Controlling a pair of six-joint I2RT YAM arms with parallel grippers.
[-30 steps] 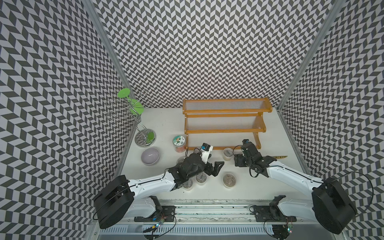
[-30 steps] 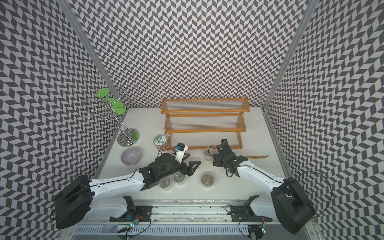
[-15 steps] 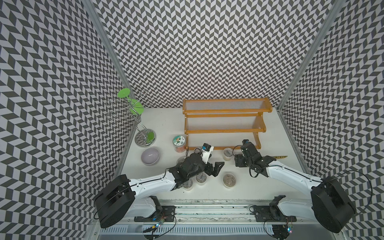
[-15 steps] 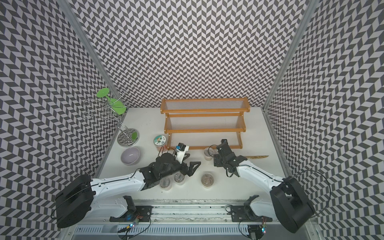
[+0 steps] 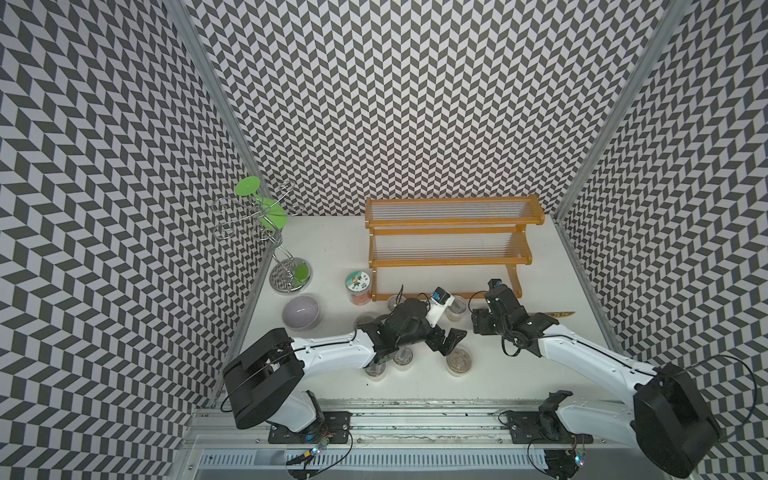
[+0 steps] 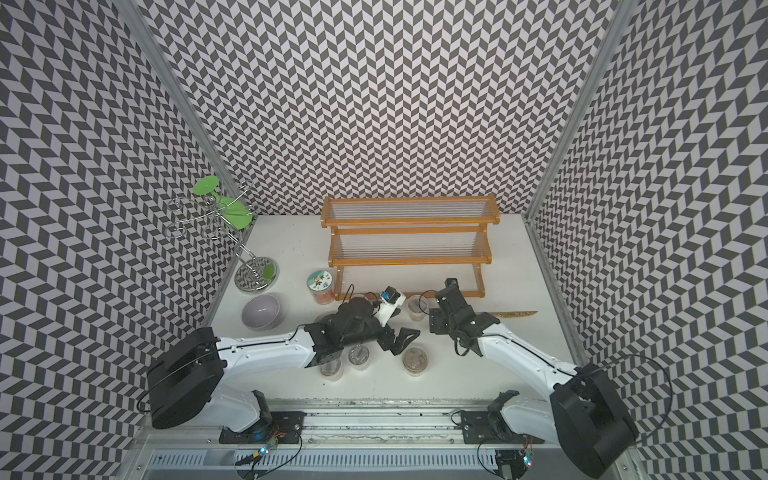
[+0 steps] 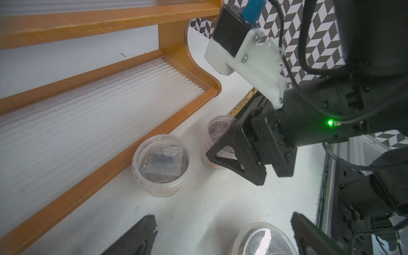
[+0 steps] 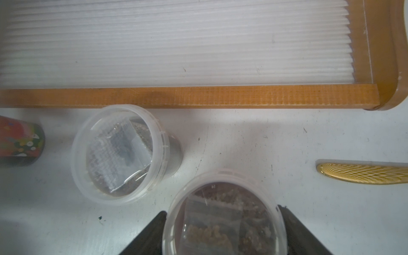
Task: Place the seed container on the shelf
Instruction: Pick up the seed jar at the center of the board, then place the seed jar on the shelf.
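The seed container (image 8: pixel 225 216) is a clear lidded tub of pale and brown seeds. My right gripper (image 8: pixel 223 210) is shut on it, one black finger on each side of its rim. The left wrist view shows this tub (image 7: pixel 217 136) low at the table, just off the shelf's right end. In both top views the right gripper (image 5: pixel 480 326) (image 6: pixel 440 322) covers it. The shelf (image 5: pixel 451 262) (image 6: pixel 409 262) (image 7: pixel 88 183) (image 8: pixel 198 97) has an orange wooden frame, and its clear ribbed tiers are bare. My left gripper (image 7: pixel 223 220) (image 5: pixel 451 338) hangs open over the table.
A second tub (image 8: pixel 119 154) (image 7: pixel 161 163) (image 5: pixel 455 313) stands against the shelf's front rail. More tubs (image 5: pixel 459 359) (image 5: pixel 402 356) sit near the left gripper. An orange can (image 5: pixel 358 286), a purple bowl (image 5: pixel 302 311), a silver wire stand (image 5: pixel 274 232) and a gold strip (image 8: pixel 364 174) are around.
My right gripper's jaws have closed in on the seed container. The right arm has stayed almost where it was, the left arm has moved to the right, and the left gripper is still open.
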